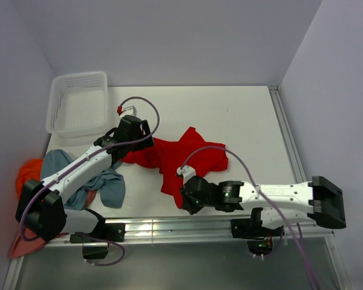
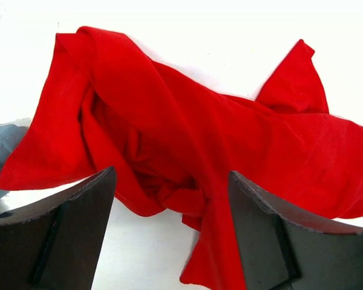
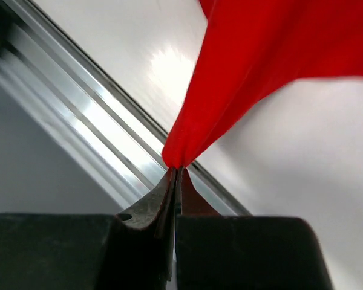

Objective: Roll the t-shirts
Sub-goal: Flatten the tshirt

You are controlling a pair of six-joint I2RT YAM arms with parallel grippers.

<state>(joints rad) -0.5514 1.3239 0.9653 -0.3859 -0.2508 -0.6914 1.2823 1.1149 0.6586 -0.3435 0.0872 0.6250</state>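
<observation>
Item 1. Red t-shirt (image 1: pixel 175 158) (image 2: pixel 187 151) (image 3: pixel 278 54): crumpled and unrolled, mid-desk (image 1: pixel 242 115), with folds bunched at the left end and one sleeve pointing to the far side. Near corner drawn taut towards the metal rail (image 1: pixel 169 228) at the near edge.

Item 2. Right tool (image 1: pixel 184 198) (image 3: pixel 176 174): clamped tight on that near corner, with a pinch of red cloth between the fingertips.

Item 3. Left tool (image 1: pixel 135 134) (image 2: pixel 170 175): spread wide, gripping nothing, at the left end of the red t-shirt, with bunched cloth showing between the two fingers (image 2: pixel 78 211). Contact with the cloth not determinable.

Item 4. Grey-blue t-shirt (image 1: pixel 106 184): heaped at near left, partly under the left arm, just beside the red one.

Item 5. Orange t-shirt (image 1: pixel 27 172): bundled at the left edge.

Item 6. Pale pink t-shirt (image 1: pixel 21 244): draped over the near left corner.

Item 7. White perforated basket (image 1: pixel 54 106): far left corner, upright.
</observation>
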